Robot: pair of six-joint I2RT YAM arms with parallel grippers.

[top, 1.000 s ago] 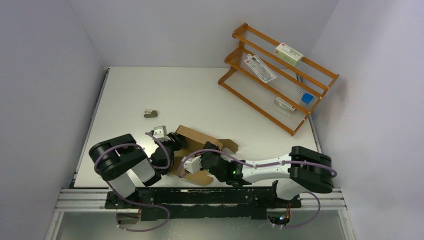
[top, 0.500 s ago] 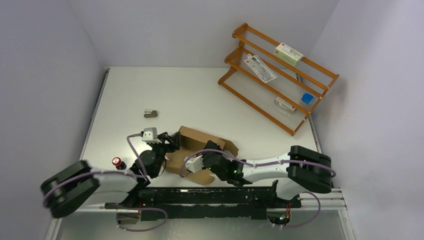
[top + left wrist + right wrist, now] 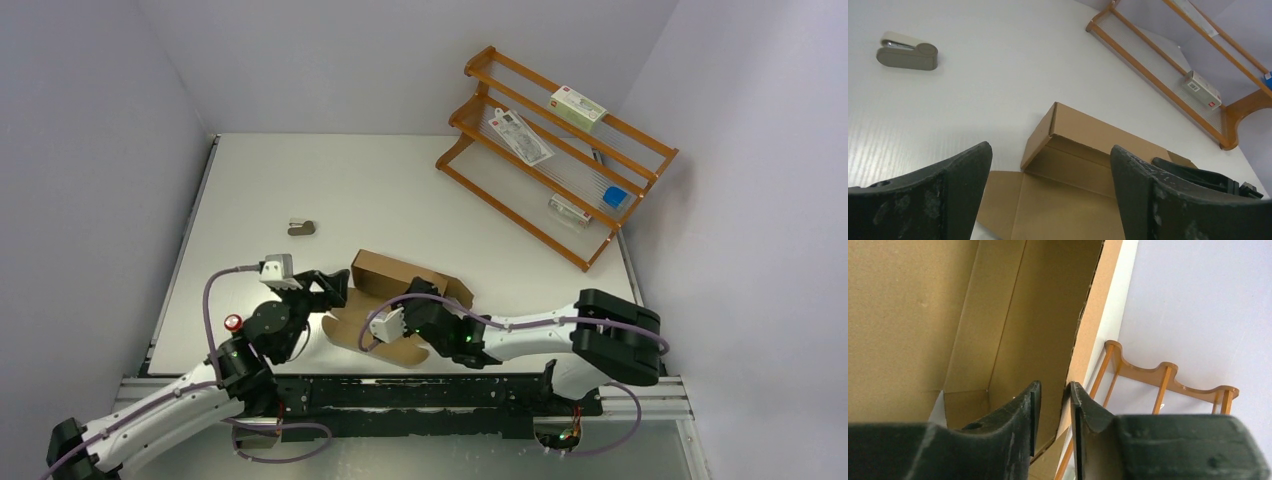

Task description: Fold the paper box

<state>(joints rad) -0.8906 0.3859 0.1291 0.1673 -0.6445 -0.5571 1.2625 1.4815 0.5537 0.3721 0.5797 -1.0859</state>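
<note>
The white table (image 3: 400, 190) fills the middle of the overhead view. An orange wooden rack (image 3: 467, 72) with three tiers stands in the upper right. Both arms reach in from the bottom edge: the left arm (image 3: 190, 395) stretches from the lower-left corner towards the centre, and the right arm (image 3: 560, 335) lies low across the lower right.

The paper box (image 3: 405, 275) sits just below the centre of that view, between the two grippers and near the table's front edge. It is only partly folded. Its far part stands up as a long, narrow boxed section, while a flat panel with a rounded tab lies on the table in front of it.

The left gripper (image 3: 1048, 150) is spread wide and holds nothing. In its wrist view the box shows in the gap between the two dark fingers (image 3: 938, 195), apart from both. The right gripper (image 3: 1052, 390) is almost closed. Its fingers stand loosely on either side of the edge of one upright cardboard wall of the box (a thin strip of cardboard runs down into the narrow gap between them).

A small grey stapler-like object (image 3: 301, 227) lies alone left of centre, well apart from the box. On the rack are three small white packages, one on each tier — top (image 3: 578, 104), middle (image 3: 522, 133) and bottom (image 3: 568, 210) — and a small blue item (image 3: 615, 196) sits near the right end.
</note>
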